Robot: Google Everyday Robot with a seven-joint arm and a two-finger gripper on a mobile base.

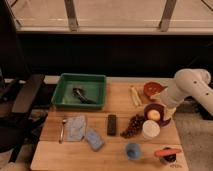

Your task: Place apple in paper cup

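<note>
- Sitting in a reddish-brown bowl (pixel 161 108) at the right of the counter (pixel 115 155) is the apple (pixel 155 115); it is not yet lifted
- the paper cup (pixel 150 129) stands upright just in front of that bowl, touching it or nearly so, its mouth free
- risk, as I judge it: the bowl's wall leaves little room around the fruit, so a grasp set off-centre could squeeze the smooth apple out sideways, or drag the bowl against the cup
- risk: the cup is light and close by; a sweep of the arm at low height on the way over could tip it or push it into the grapes (pixel 132 126) on its left
- risk: a release from too high or off the mouth's middle could bounce the apple off the rim onto the counter
- the hand (pixel 168 109) hangs at the bowl's right rim, at the end of the white arm (pixel 190 87) coming in from the right; the apple lies just to its left and slightly lower; the hand is partly open, about three quarters, and holding nothing
- farther out: a blue cup (pixel 132 150) and a carrot (pixel 167 152) at the front edge, a green tray (pixel 80 90) well apart to the left
</note>
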